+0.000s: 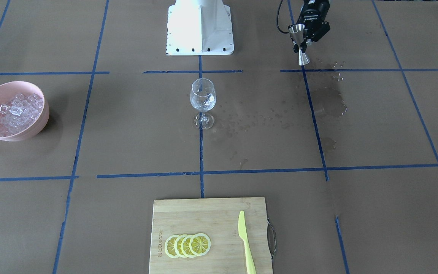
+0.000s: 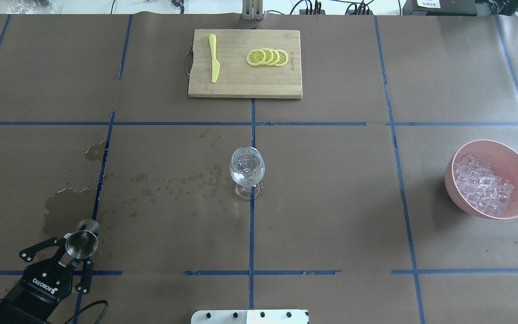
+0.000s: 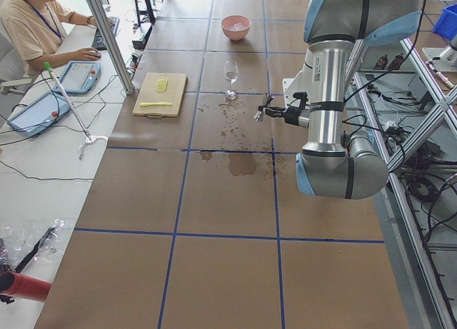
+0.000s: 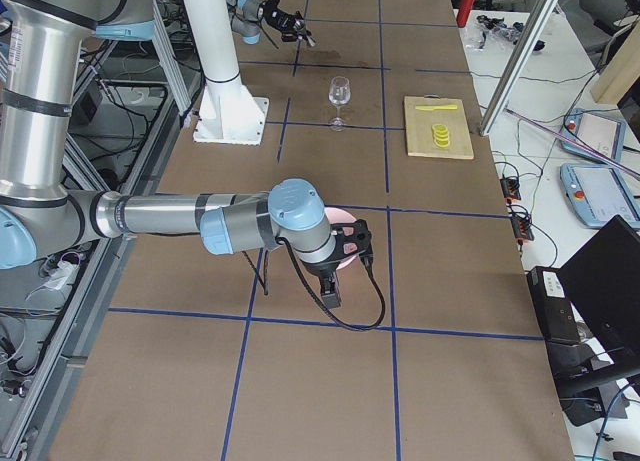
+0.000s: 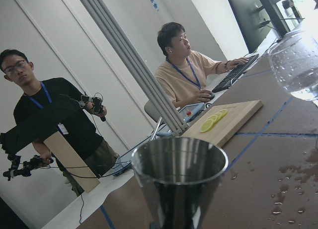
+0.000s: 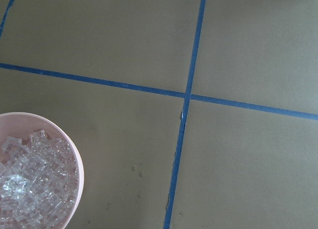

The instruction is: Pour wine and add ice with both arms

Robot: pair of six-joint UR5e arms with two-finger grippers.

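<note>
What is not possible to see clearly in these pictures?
1. Right gripper: shown only in the right side view, small, partly behind its wrist; open or shut unclear.
2. Measuring cup: the left wrist view looks almost level with the rim, so its bottom is hidden.
3. Wine glass: cut off by that view's right edge.
4. Pink bowl: cut off by the right wrist view's corner.

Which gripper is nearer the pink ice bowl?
Right. The right gripper hovers close by the bowl; the left gripper, holding a jigger, is far off toward the opposite end.
</note>
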